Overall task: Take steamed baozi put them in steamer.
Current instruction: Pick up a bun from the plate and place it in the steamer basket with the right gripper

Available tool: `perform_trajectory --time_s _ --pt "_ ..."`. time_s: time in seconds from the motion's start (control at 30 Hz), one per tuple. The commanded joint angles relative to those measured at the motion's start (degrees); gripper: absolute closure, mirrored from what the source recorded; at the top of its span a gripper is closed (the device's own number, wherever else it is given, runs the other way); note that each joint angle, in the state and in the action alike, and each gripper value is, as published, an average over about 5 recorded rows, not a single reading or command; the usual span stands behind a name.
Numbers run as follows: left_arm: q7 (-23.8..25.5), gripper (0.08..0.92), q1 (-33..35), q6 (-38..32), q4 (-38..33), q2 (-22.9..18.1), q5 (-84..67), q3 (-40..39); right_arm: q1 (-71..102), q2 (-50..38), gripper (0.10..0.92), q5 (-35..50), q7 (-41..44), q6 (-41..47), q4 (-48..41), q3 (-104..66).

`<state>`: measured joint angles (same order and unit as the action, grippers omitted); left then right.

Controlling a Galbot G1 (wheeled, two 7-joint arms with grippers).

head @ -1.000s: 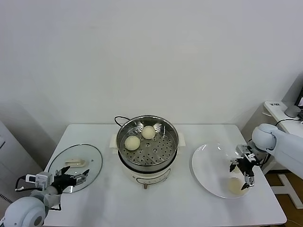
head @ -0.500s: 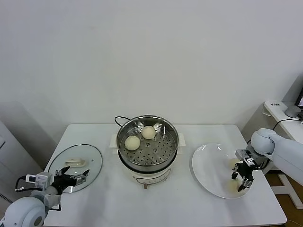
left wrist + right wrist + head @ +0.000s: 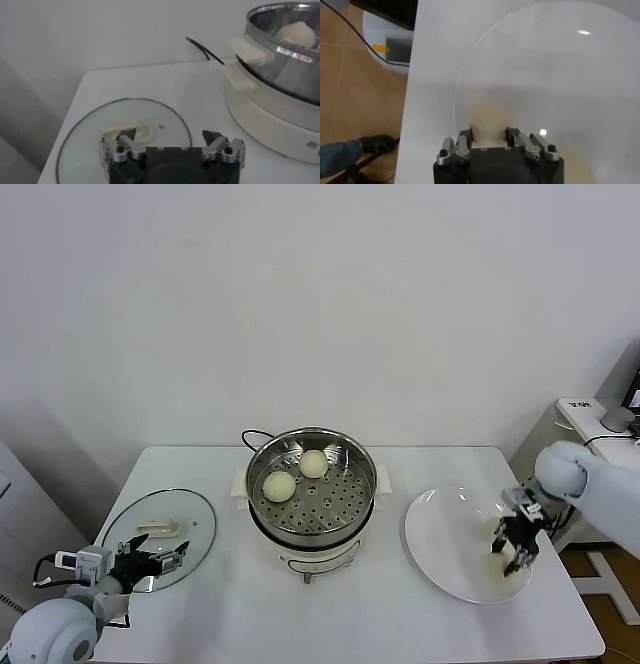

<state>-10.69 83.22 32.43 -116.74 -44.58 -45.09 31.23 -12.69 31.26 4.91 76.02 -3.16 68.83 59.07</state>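
The steamer (image 3: pixel 352 502) stands at the table's middle with two baozi on its perforated tray, one (image 3: pixel 279 485) nearer and one (image 3: pixel 314 463) farther back. My right gripper (image 3: pixel 513 555) is over the right part of the white plate (image 3: pixel 440 529), shut on a third baozi (image 3: pixel 516 563). In the right wrist view that baozi (image 3: pixel 490 117) sits squeezed between both fingers of my right gripper (image 3: pixel 489 133). My left gripper (image 3: pixel 165 559) rests open at the near edge of the glass lid (image 3: pixel 190 534). In the left wrist view, nothing lies between the fingers of my left gripper (image 3: pixel 170 137).
The lid's white handle (image 3: pixel 131 131) lies just beyond my left fingers. The steamer's wall (image 3: pixel 280 60) and black cord (image 3: pixel 202 49) show in the left wrist view. A white cabinet (image 3: pixel 585 419) stands off the table's right end; the table's right edge runs close to the plate (image 3: pixel 545 75).
My right gripper dropped onto the baozi on the plate, shut on it, then rose a little. The left arm has not moved.
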Motion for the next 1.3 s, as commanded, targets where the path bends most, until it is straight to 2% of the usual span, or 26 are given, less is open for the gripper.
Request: perform_trajectory --time_s 0.03,0.17,0.43,0.73,0.9,1.3 --pt "0.0 0.177 -0.03 -0.03 0.15 -0.1 0.01 -0.18 -22.92 8.39 0.584 9.1 1.4 -7.88 -3.0 9.34" --pt "-0.03 0.177 0.01 -0.1 0.12 -0.09 0.01 -0.1 -24.56 15.32 0.584 12.13 1.58 -13.16 -5.57 6.65" --pt "-0.02 0.177 0.05 -0.3 0.23 0.16 -0.02 -0.03 -23.7 29.13 0.584 10.15 1.96 -26.47 -11.05 0.88" --pt "-0.01 0.177 0.07 -0.39 0.17 0.16 -0.01 -0.13 -20.41 39.17 0.577 6.1 1.63 -39.45 -9.3 -1.29" --pt "0.01 0.177 0.15 -0.51 0.21 0.16 -0.01 -0.03 -18.56 41.65 0.575 4.45 1.9 -43.33 -5.61 -0.58" --pt "0.13 0.177 0.38 -0.74 0.3 0.17 -0.02 0.08 -13.83 41.45 0.575 -1.79 3.36 -46.84 0.9 0.61"
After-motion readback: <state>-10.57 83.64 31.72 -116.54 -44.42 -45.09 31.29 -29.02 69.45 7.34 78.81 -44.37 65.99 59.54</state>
